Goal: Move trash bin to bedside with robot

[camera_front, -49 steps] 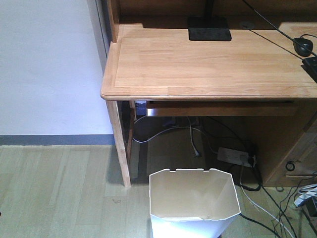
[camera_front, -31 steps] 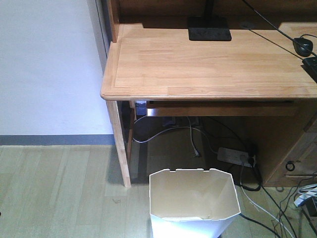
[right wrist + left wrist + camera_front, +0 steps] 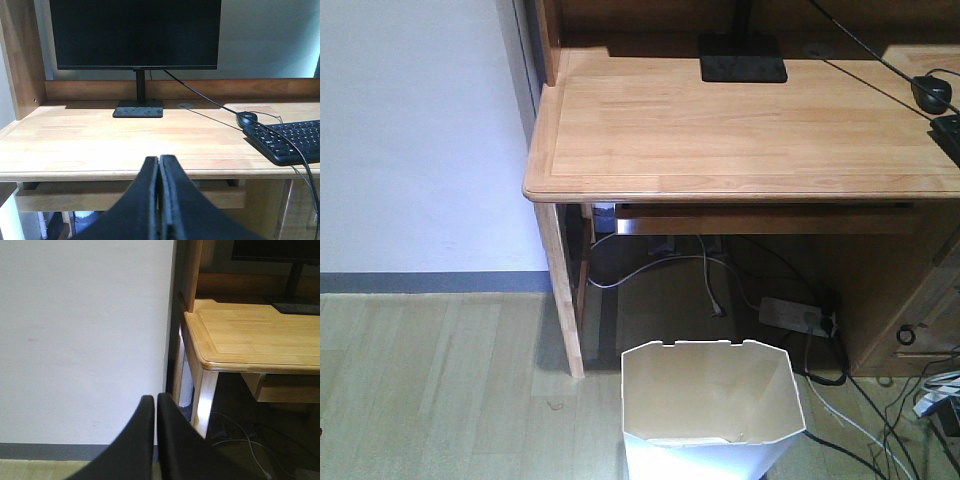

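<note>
The white trash bin (image 3: 712,410) stands on the wooden floor at the bottom of the front view, just in front of the light wooden desk (image 3: 740,130); its cream inside looks empty. The bed is out of view. My left gripper (image 3: 156,402) is shut and empty, pointing at the white wall beside the desk's left leg. My right gripper (image 3: 158,162) is shut and empty, held at the level of the desk's front edge. Neither arm shows in the front view. The bin does not show in either wrist view.
The desk carries a monitor (image 3: 135,32) on a black stand (image 3: 742,58), a keyboard (image 3: 285,141) and a mouse (image 3: 246,118). A power strip (image 3: 795,316) and loose cables (image 3: 860,410) lie under the desk. A white wall (image 3: 420,130) is at left, with floor (image 3: 430,390) below it.
</note>
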`<state>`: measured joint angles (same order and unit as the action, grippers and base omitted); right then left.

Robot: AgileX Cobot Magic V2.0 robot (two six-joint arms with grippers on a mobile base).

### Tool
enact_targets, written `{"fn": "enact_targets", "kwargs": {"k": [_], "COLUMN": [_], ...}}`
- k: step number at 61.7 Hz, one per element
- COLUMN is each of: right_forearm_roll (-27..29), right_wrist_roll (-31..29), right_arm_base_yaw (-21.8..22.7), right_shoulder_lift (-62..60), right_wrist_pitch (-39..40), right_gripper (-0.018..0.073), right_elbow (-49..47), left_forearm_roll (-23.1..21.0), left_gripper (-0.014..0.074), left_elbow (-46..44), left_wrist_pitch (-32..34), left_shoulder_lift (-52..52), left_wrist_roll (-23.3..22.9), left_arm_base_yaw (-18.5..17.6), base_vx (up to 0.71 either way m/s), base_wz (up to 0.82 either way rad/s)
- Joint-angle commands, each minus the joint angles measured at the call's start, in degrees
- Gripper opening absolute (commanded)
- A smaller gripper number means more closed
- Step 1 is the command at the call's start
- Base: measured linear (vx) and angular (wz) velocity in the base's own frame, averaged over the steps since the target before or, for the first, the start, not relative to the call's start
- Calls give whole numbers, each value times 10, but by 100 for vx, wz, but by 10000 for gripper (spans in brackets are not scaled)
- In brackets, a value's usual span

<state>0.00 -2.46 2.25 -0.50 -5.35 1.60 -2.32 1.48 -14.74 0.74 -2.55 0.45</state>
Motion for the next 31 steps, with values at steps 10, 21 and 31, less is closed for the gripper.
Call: {"fn": "enact_targets", "kwargs": {"k": [10,21,31], "right_forearm_roll": [0,0,0], "right_wrist_roll": [-4,-5,-5], "right_arm_base_yaw": [-1,-1,-1], "right_shoulder_lift": [-8,-8,38], "right_wrist_pitch": [50,118,78], "right_gripper": [-9,-9,-9], "right_elbow": [3,-10,-70], "left_forearm_roll": [-2,-2,-2], "left_gripper": [-6,-6,-6], "left_elbow": [7,7,7], "left_wrist_pitch": [38,38,38], "left_shoulder_lift": [8,8,8], "left_wrist_roll": [-3,-3,-3], "left_arm_base_yaw": [0,0,0], "base_vx": [0,0,0], "base_wz": [0,0,0]}}
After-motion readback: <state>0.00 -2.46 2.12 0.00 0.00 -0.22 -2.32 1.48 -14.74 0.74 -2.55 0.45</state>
